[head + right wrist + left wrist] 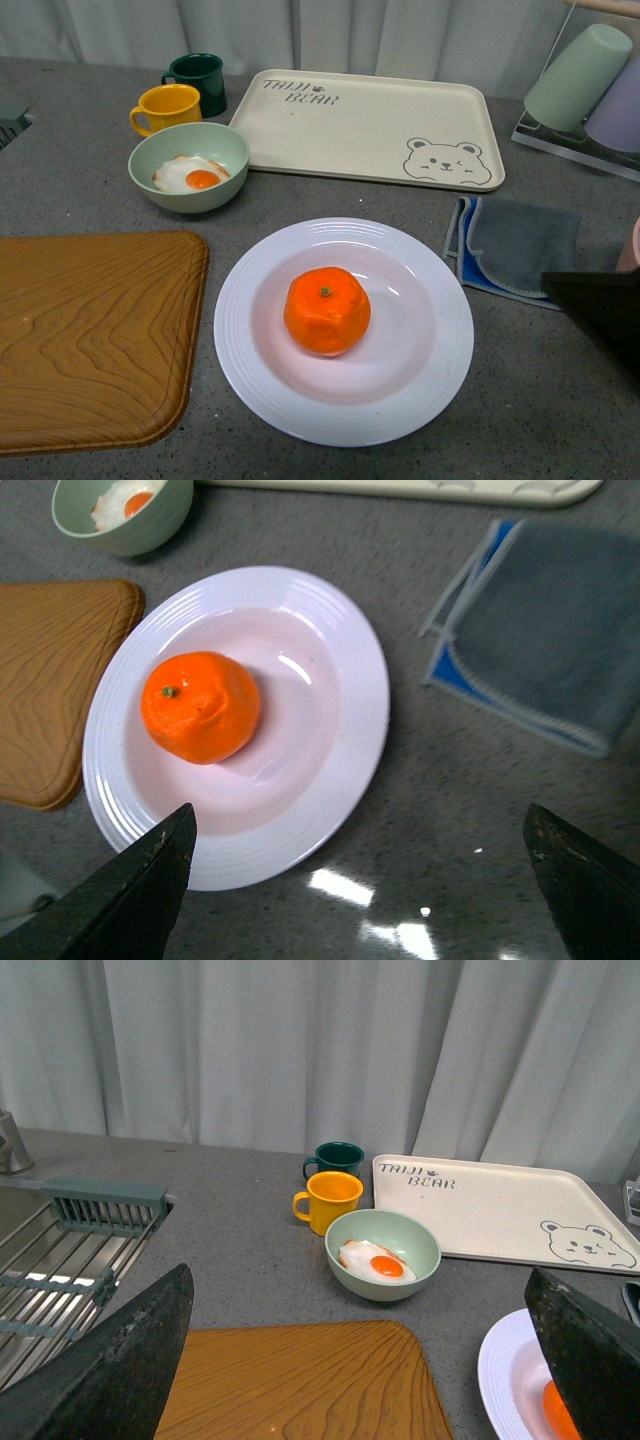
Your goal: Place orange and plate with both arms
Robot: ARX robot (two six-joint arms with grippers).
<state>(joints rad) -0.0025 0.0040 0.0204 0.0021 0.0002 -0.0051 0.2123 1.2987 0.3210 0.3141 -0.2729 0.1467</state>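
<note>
Fist-sized bright orange mandarin-type fruit [327, 311] sits loose in the well of the large round glossy white plate with ribbed rim [432, 385]. The plate lies flat on the grey speckled bench [560, 425], near the front and centre. Looks like both task items are already together, nothing gripped.

Right gripper [360, 815]: fingers spread wide, empty, hanging above the bench beside the plate's right side. Left gripper [358, 1278]: also spread wide, empty, up over the brown wooden board [90, 340], facing the bowl and mugs.

Risks, as a judgement:
- The orange is round on a slick surface. Any knock to the rim, or lifting the plate by one edge, could roll it out onto the bench.
- If the right gripper drops too close, a finger could land on the rim and tip or skid the plate.
- The folded blue-grey cloth [520, 245] is near the plate's right edge, so a low sweep there could drag it.
- The pale green bowl holding a fried egg [190, 165] is near the plate's far-left rim. A left-arm move toward the plate could clip it or the yellow mug [165, 108] behind it.
- The board is just beside the left rim, leaving little room for a finger on that side.
</note>
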